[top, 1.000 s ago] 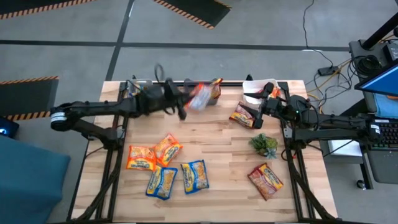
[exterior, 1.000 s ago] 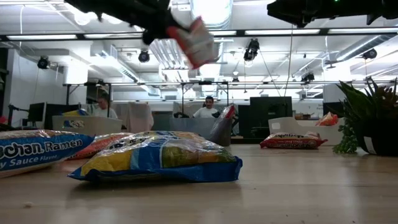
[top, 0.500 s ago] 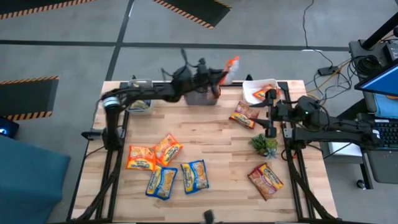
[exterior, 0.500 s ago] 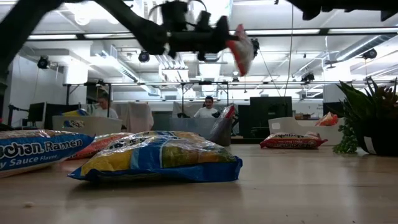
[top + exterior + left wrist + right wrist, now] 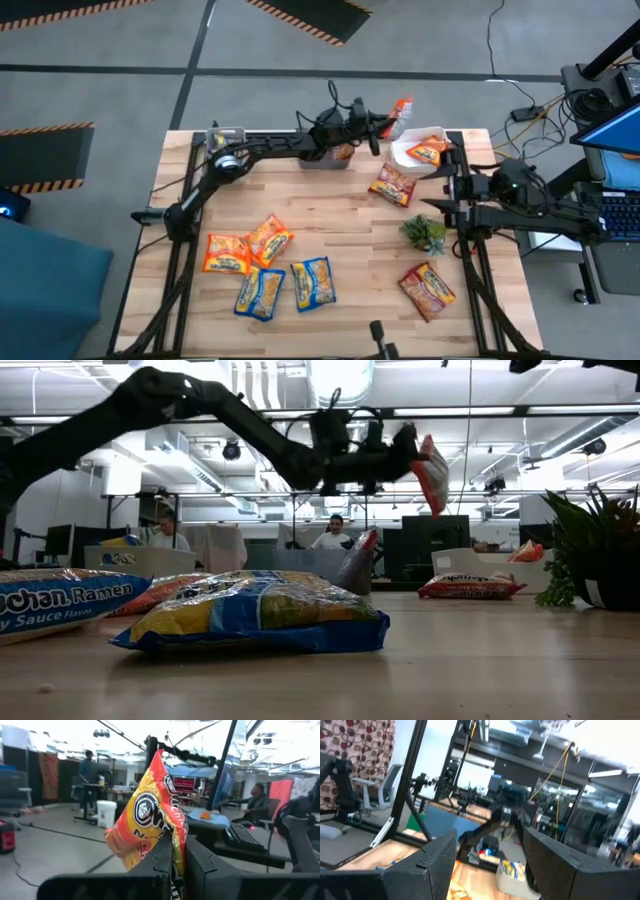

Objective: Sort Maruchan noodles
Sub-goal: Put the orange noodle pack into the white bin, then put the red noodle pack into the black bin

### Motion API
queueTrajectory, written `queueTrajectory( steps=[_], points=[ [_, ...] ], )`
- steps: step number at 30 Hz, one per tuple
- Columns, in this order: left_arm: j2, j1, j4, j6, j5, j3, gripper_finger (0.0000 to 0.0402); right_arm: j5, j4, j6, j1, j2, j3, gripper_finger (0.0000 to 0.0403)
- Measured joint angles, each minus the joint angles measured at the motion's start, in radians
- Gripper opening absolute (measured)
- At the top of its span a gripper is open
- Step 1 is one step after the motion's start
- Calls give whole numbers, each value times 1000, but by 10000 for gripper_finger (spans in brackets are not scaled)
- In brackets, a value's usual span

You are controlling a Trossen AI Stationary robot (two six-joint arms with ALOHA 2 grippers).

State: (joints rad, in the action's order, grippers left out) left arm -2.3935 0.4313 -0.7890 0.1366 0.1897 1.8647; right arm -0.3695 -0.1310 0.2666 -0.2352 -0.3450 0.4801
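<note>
The left gripper [image 5: 385, 122], clamped on an orange packet [image 5: 150, 820], hangs above the desk's [image 5: 340, 230] far edge; a near packet [image 5: 50, 605] reads "Ramen". The right gripper [image 5: 490, 865] stands apart.

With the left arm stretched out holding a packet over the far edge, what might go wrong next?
1. The left gripper pinches the shiny orange plastic noodle packet only by one edge, so it may slip out.
2. The packet hangs near the table's far edge, beside the white plastic bin; released here, it could miss the bin.
3. The right gripper waits open nearby, and the arms might collide.
</note>
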Motion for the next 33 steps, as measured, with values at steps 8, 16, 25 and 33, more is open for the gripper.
queueTrajectory(
  steps=[8, 16, 25, 33],
  points=[
    [-152, -5, 5, 96, 140, 149, 23, 2, 2, 15, 0, -4, -1, 219],
    [-349, -2, 176, 237, 243, 494, 72, 3, -7, 8, -1, -5, -1, 219],
    [-306, 22, 61, 304, 220, 374, 189, 3, -1, 12, -1, -5, -3, 219],
    [-278, 56, -126, 536, 611, 479, 220, 12, 0, 7, -1, -5, -3, 219]
  ],
)
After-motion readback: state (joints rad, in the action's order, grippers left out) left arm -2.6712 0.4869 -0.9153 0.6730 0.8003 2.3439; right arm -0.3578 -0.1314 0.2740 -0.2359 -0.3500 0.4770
